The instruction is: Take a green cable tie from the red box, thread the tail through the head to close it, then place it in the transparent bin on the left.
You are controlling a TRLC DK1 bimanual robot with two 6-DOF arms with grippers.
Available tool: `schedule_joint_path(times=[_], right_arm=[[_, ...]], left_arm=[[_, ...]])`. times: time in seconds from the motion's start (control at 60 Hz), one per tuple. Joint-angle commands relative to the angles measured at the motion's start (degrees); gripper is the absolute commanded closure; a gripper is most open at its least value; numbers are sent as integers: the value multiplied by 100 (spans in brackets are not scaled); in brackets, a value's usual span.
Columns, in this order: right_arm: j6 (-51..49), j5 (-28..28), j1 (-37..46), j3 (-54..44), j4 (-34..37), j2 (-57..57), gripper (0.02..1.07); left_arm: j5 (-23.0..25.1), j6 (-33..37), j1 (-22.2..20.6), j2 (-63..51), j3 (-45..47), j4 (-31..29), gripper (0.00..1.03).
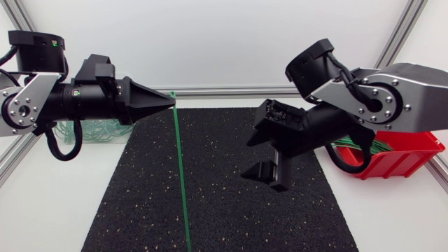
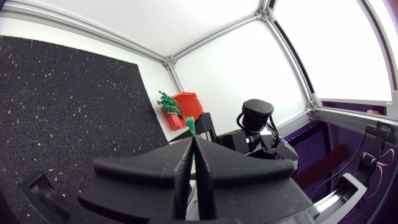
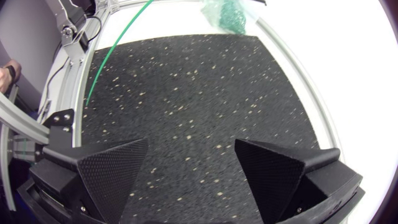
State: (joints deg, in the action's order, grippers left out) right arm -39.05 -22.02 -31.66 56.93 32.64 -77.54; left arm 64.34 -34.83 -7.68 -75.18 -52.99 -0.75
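Note:
In the head view my left gripper (image 1: 170, 101) is shut on a long green cable tie (image 1: 181, 175), which hangs straight down from its tip over the black mat. The left wrist view shows the tie's head (image 2: 191, 128) poking out between the closed fingers (image 2: 205, 163). My right gripper (image 1: 270, 176) hovers over the mat's right half, open and empty, clear of the tie. From the right wrist view the wide-apart fingers (image 3: 115, 169) frame bare mat, with the tie (image 3: 115, 47) farther ahead. The red box (image 1: 402, 158) holds green ties (image 1: 364, 148) at the right. The transparent bin (image 1: 94, 132) sits at the left.
A black speckled mat (image 1: 231, 210) covers the table's middle. White table surface lies on both sides of it. An aluminium frame rail (image 1: 231, 91) runs along the back edge. The red box (image 2: 187, 106) also shows beyond the left gripper.

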Motion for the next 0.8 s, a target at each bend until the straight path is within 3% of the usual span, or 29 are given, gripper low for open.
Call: schedule_joint_path(times=[0.0, 0.133, 0.267, 0.35, 0.417, 0.483, 0.633, 0.783], right_arm=[[-121, 181, -104, -323, -610, 195, 6], [-595, 321, -218, -700, -1498, 309, 6], [-1369, 813, -394, -1061, -2306, 309, 6], [-2081, 1191, -605, -1702, -3625, 450, 6], [-2863, 1139, -666, -2344, -5049, 573, 6], [-3504, 1130, -754, -2616, -5857, 512, 6], [-4726, 945, -1062, -2977, -7000, 362, 6], [-5350, 963, -1466, -2871, -7149, 265, 6]], left_arm=[[132, 29, 92, -85, -106, -56, 99], [167, 55, 127, -102, -97, -100, 99], [229, 82, 171, -129, -115, -153, 99], [272, 82, 179, -138, -124, -153, 99], [308, 82, 188, -155, -132, -162, 99], [325, 82, 188, -190, -141, -162, 99], [466, 82, 188, -331, -176, -188, 99], [554, 108, 135, -551, -185, -197, 99]])
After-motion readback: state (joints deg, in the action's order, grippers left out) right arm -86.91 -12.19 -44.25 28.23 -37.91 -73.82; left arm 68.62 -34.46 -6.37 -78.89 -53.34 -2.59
